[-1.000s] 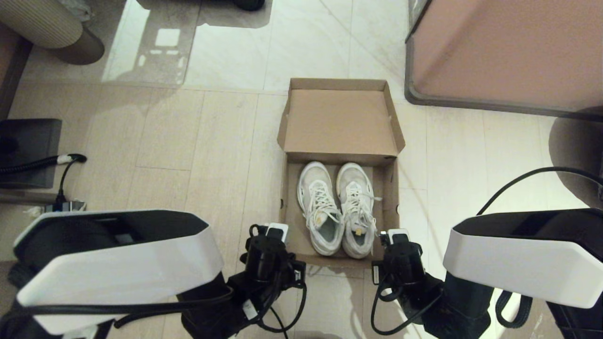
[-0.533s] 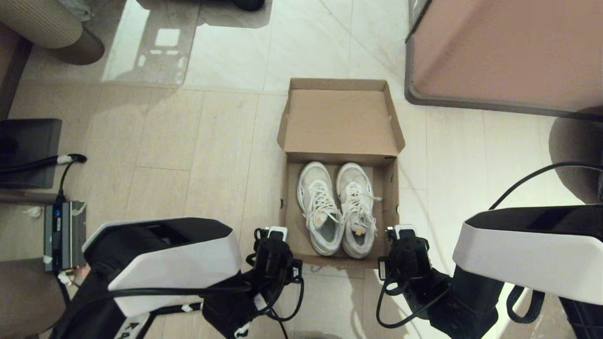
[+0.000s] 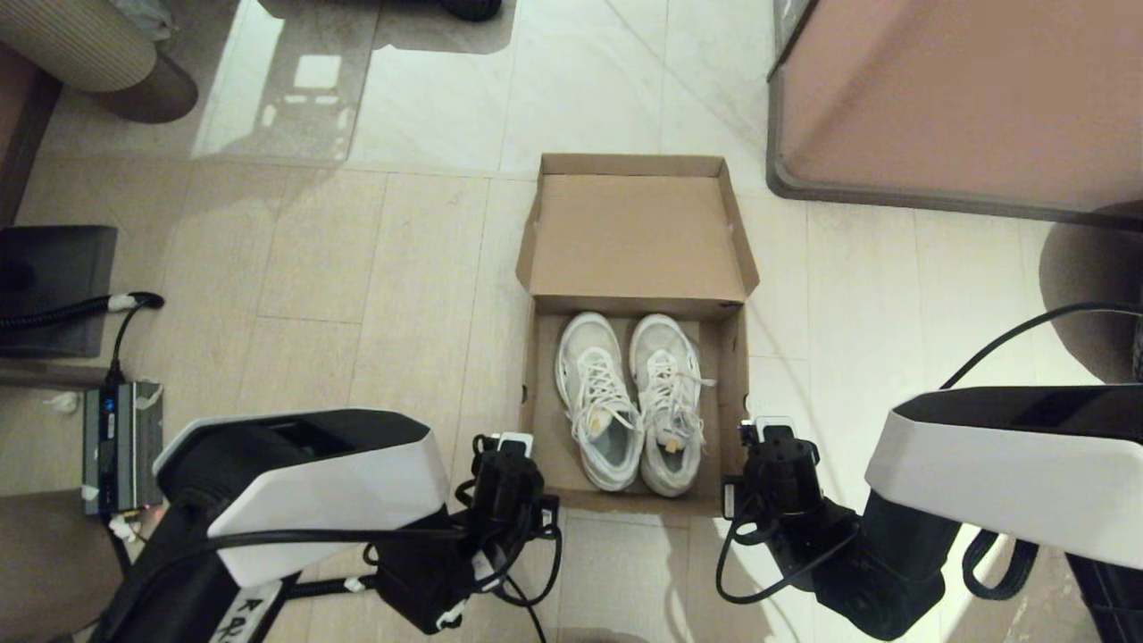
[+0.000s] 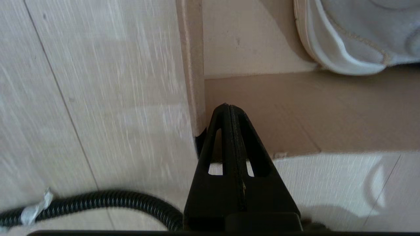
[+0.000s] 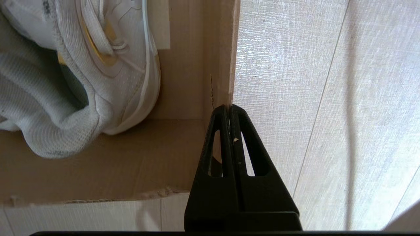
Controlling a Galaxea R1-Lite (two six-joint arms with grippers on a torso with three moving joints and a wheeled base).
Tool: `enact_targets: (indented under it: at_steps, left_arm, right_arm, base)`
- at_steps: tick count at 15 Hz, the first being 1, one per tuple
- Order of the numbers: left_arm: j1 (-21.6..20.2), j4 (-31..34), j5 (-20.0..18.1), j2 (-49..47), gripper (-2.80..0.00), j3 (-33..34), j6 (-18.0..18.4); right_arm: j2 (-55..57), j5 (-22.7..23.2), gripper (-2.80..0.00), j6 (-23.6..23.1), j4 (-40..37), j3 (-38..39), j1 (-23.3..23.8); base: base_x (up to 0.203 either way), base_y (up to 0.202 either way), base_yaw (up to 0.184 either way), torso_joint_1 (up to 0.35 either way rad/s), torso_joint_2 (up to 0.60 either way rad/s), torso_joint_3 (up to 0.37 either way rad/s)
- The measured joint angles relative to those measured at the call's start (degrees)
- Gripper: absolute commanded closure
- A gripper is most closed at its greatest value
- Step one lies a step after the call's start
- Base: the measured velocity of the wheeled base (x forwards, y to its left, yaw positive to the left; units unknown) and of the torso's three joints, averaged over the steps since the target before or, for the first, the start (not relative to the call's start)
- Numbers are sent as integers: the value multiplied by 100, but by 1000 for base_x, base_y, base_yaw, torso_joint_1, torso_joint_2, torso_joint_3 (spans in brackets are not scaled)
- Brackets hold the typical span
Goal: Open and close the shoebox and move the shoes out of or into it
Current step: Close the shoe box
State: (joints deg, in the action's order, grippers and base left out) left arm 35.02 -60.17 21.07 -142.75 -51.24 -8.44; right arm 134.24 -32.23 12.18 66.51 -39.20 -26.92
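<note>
shoebox ahead, a claw at each near corner

- shoebox (image 3: 728,393): on the floor straight ahead, lid folded back flat, long axis running away from me.
- shoes (image 3: 625,402): side by side inside, toes pointing away.
- left gripper (image 4: 229,109): closed on nothing, at near left corner.
- right gripper (image 5: 228,109): closed on nothing, at near right corner; equally near.

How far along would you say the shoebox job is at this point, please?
Done: the shoebox lies open and the shoes sit side by side inside. In hand: the left gripper and the right gripper, both shut, are at the box's near corners. Left, by the look of it: closing the lid.
</note>
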Motion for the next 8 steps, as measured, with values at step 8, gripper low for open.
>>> enact_targets:
  at_steps: [8]
  left_arm:
    - [91,-35,15,261,0,749,-38]
  right_arm:
    - [-78,53,0,77,-20,191,-1]
  base:
    - [0,0,0,0,0,0]
